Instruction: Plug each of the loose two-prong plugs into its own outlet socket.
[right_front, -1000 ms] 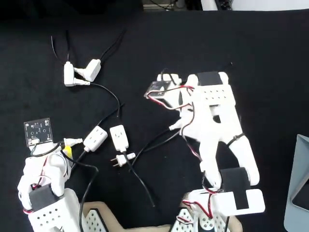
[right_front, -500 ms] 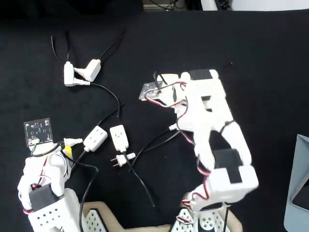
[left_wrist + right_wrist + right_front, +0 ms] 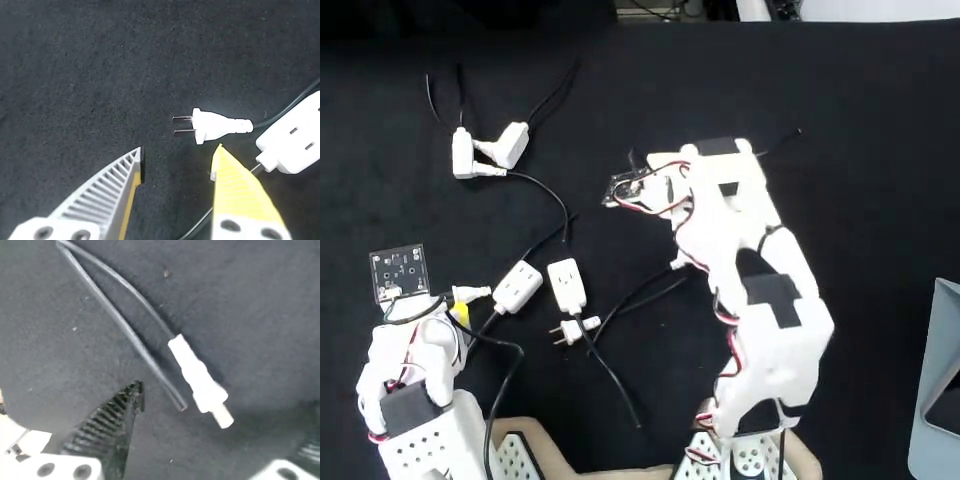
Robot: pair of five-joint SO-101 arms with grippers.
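My left pincer (image 3: 175,170) about half open at eight o'clock on the black cloth table (image 3: 860,120), small white two-prong plug (image 3: 212,125) just beyond its yellow fingertip (image 3: 220,160), white plastic outlet socket (image 3: 295,135) beside it, my right pincer (image 3: 220,437) gaping near centre above a white cable end (image 3: 197,377).

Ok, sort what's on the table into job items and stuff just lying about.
Job:
- loose two-prong plug
- second two-prong plug, near the left hand
- outlet socket beside it
- second outlet socket

Lying about:
- grey bin, off to the side
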